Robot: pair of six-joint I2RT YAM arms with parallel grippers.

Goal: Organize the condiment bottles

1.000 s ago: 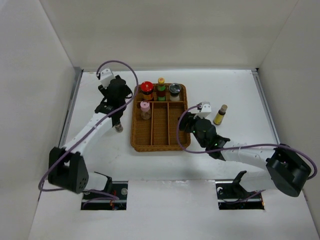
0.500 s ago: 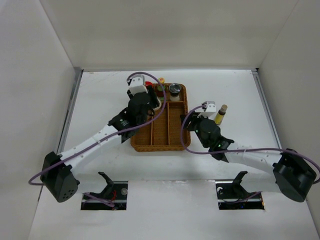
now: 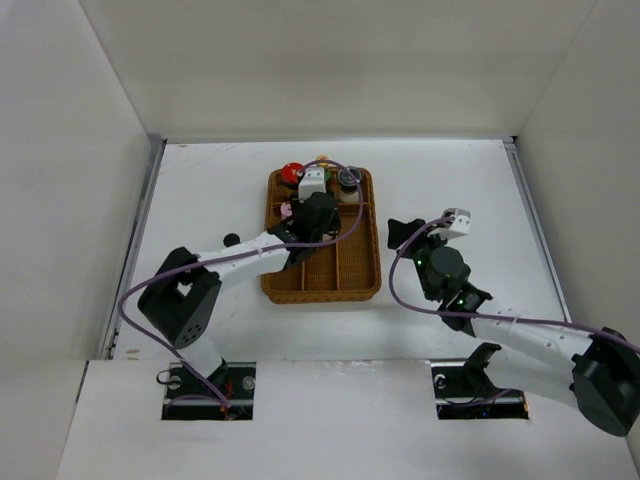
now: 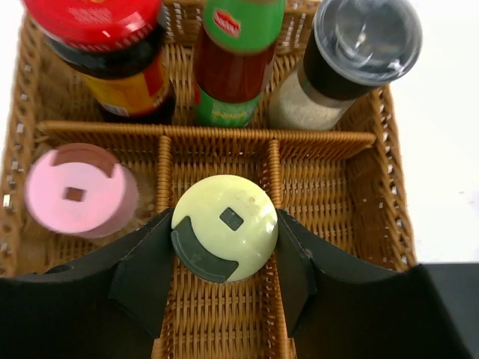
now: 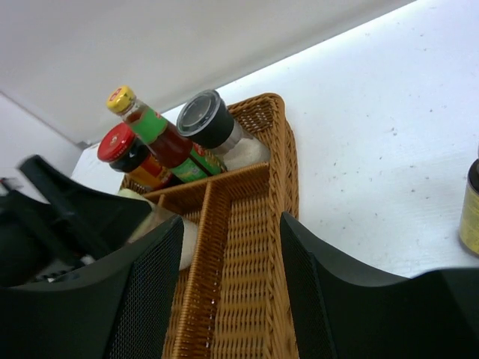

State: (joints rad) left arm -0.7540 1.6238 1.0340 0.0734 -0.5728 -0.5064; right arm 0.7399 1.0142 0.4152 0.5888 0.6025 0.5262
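Bottle with pale green cap [image 4: 224,238] clamped in left gripper [image 4: 222,224], swung in from the left — now at wicker tray [image 4: 329,247] middle compartment, release likely next; right gripper [image 5: 228,250] gaping, empty; pink-capped jar [image 4: 78,191] alongside; red-capped jar [image 4: 105,45], sauce bottle [image 4: 236,60], grey-lidded shaker [image 4: 352,52] behind; dark-capped bottle [image 5: 470,217] outside tray — pending.
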